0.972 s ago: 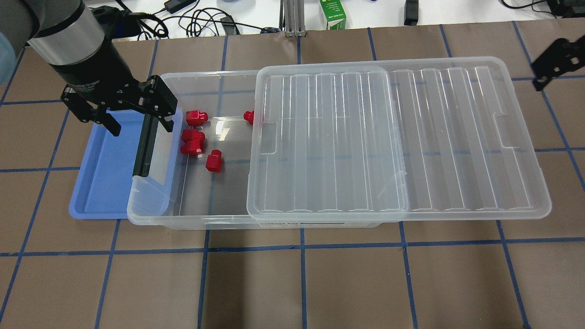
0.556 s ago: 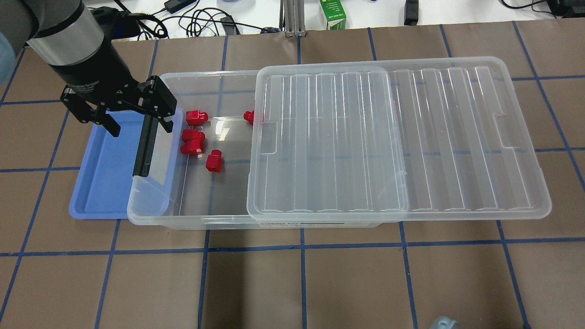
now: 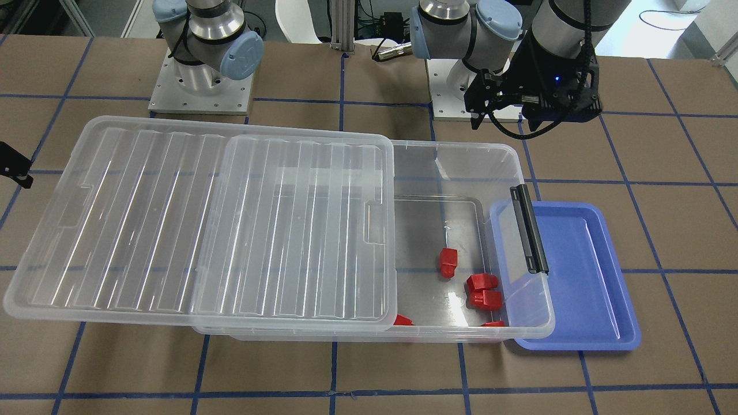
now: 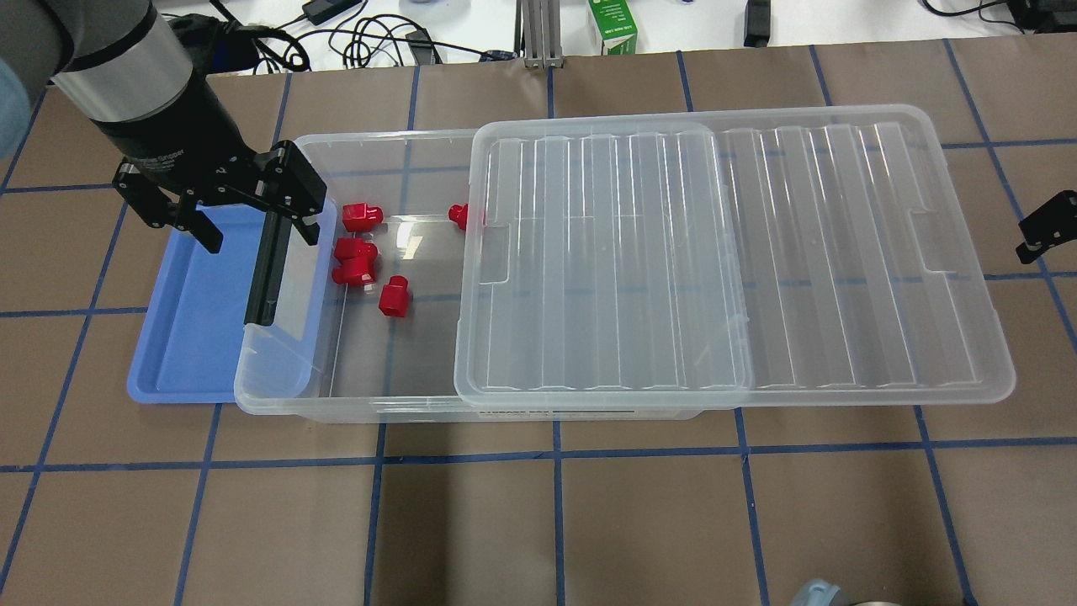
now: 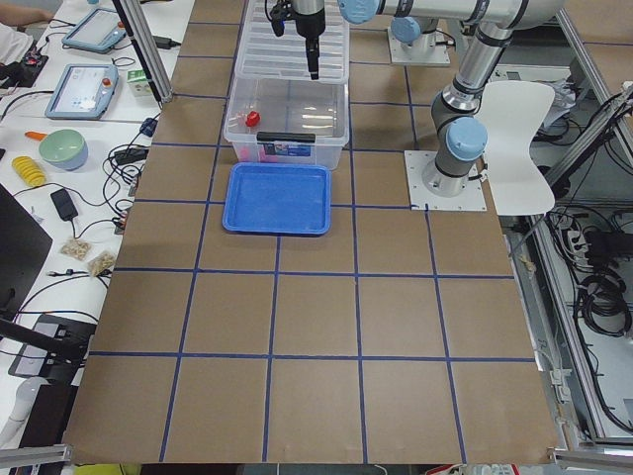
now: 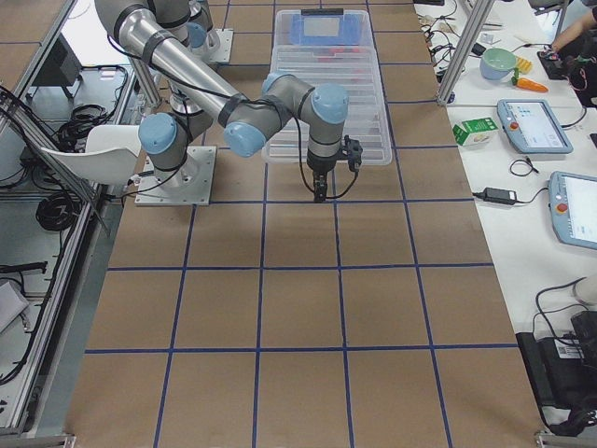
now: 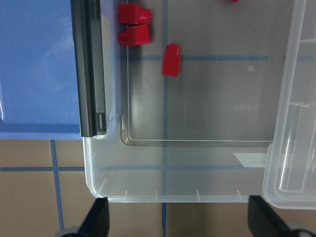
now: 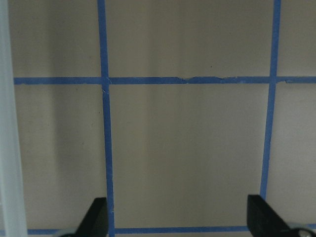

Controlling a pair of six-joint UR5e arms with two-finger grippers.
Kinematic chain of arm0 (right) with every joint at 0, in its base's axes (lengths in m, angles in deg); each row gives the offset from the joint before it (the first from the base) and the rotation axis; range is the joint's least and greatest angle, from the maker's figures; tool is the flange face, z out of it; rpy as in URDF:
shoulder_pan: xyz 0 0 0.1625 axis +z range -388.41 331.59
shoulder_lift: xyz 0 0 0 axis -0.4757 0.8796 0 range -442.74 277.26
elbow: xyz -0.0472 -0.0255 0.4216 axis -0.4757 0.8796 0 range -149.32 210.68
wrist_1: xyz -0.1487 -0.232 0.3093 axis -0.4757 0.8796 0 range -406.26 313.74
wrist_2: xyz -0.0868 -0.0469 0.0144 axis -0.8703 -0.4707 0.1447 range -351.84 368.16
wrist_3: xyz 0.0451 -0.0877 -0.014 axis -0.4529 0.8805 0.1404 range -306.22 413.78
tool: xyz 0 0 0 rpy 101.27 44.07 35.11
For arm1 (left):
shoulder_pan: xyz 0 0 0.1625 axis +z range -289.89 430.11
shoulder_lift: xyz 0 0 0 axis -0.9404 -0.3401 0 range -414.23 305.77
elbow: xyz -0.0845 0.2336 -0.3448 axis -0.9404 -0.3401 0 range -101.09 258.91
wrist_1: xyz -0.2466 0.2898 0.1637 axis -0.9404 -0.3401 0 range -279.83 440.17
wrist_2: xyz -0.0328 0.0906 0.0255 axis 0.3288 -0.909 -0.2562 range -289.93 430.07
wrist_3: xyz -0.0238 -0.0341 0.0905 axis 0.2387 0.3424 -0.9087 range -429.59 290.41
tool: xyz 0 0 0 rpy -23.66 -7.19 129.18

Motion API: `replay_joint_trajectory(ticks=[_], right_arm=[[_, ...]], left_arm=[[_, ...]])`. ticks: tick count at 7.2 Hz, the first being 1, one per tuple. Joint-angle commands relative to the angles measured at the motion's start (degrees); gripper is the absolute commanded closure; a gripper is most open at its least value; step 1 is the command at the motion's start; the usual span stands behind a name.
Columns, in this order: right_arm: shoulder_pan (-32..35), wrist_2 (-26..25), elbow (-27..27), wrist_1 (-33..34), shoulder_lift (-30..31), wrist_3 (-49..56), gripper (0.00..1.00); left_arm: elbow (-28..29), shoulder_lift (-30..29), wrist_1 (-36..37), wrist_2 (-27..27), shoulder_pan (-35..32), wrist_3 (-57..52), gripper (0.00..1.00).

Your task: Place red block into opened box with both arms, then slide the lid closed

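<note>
Several red blocks (image 4: 394, 296) lie on the floor of the clear box (image 4: 353, 410), at its uncovered left end; the left wrist view shows three (image 7: 171, 59). The ribbed lid (image 4: 732, 252) covers the rest of the box and overhangs it to the right. My left gripper (image 4: 257, 236) hangs open and empty above the box's uncovered left end, with its fingertips (image 7: 96, 219) wide apart. My right gripper (image 4: 1043, 229) is beside the lid's right end, over bare table. It is open (image 8: 178, 219) with nothing between its fingers.
A shallow blue tray (image 4: 189, 328) sits against the box's left end, partly under the rim. A green carton (image 4: 612, 25) and cables lie beyond the table's far edge. The lid's edge (image 8: 7, 123) shows at the left of the right wrist view.
The right gripper has moved from the lid's far right corner toward the robot, to beside the middle of the lid's right end. The left gripper and blocks have not moved.
</note>
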Motion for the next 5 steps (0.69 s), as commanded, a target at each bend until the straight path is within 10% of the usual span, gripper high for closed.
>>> replay_joint_trajectory(ticks=[1,5], right_arm=[[1.44,0.04,-2.42,2.73,0.38,-3.73,0.0],[6.72,0.39,-2.42,2.73,0.56,-7.87,0.0]], left_arm=[[-0.09,0.09,-0.02,-0.1,-0.02,0.02,0.0],[-0.18,0.0,-0.02,-0.1,-0.02,0.11,0.0]])
